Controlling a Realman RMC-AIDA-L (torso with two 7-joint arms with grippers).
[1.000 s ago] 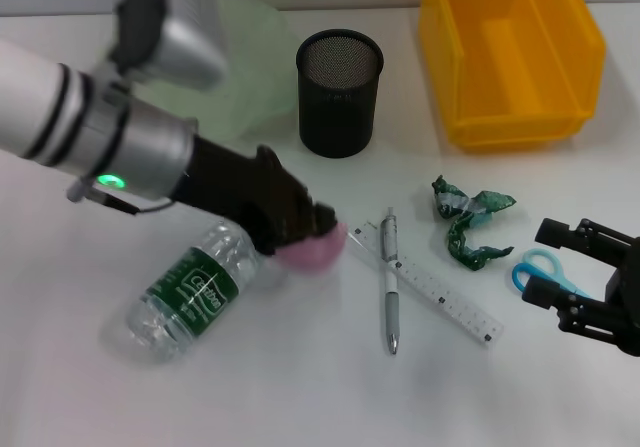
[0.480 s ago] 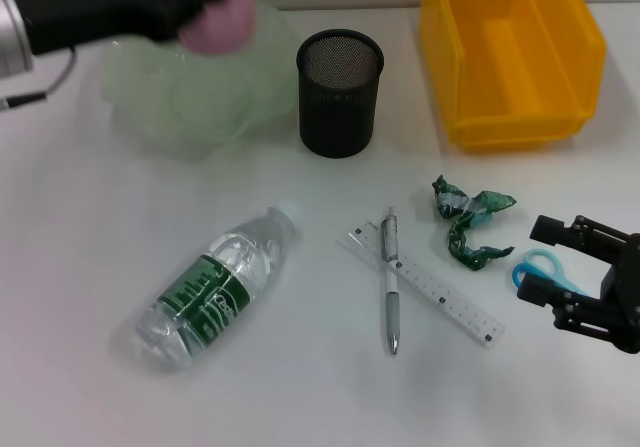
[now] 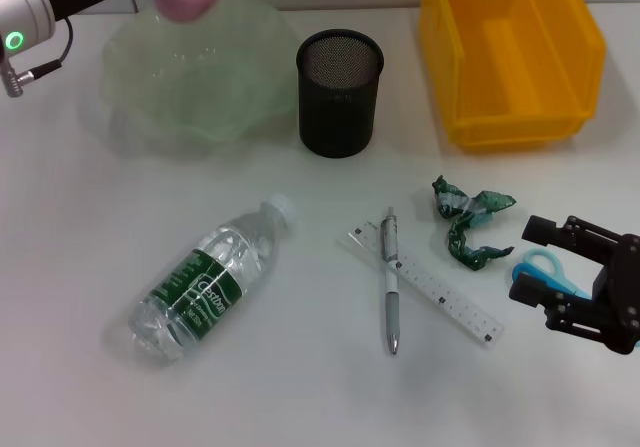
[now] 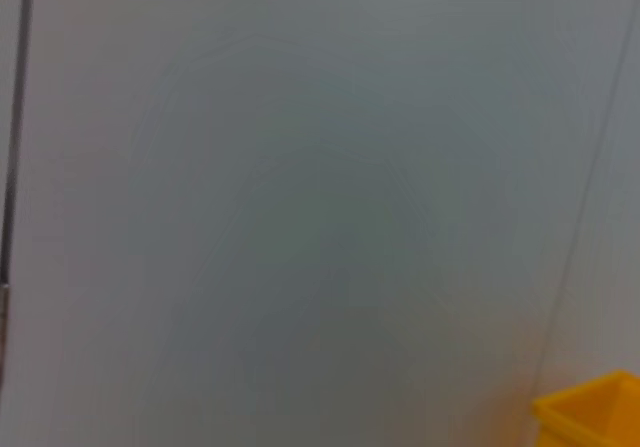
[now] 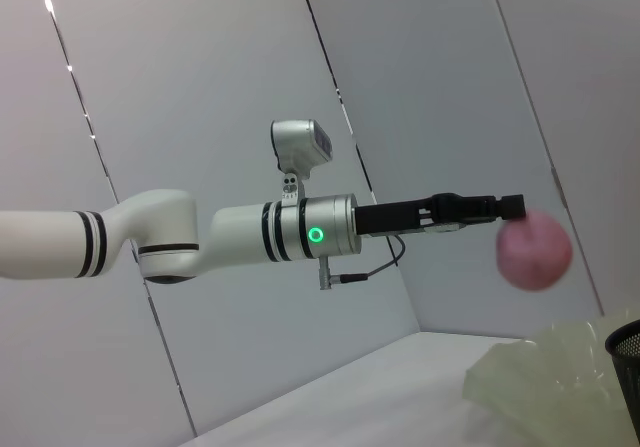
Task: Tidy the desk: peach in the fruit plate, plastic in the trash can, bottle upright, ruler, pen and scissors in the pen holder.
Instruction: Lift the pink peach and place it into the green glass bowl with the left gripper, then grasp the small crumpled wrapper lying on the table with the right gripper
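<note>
White desk [image 3: 300,387], left gripper [image 5: 515,212] at peach [image 5: 534,250] above fruit plate [image 3: 190,77], bottle [image 3: 210,279] lying diagonally, cap toward pen holder [image 3: 339,92], right gripper [image 3: 560,267] apart.

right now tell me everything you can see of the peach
The peach is a round, soft pink fruit with a matte skin, no stem or leaf visible. It is off the desk, in the air at the tip of the left hand, above the far edge of the pale green fruit plate and not touching it. In the head view its top is cut off by the picture's edge. In the right wrist view it hangs just below the dark fingertips; whether they still grip it cannot be told.
</note>
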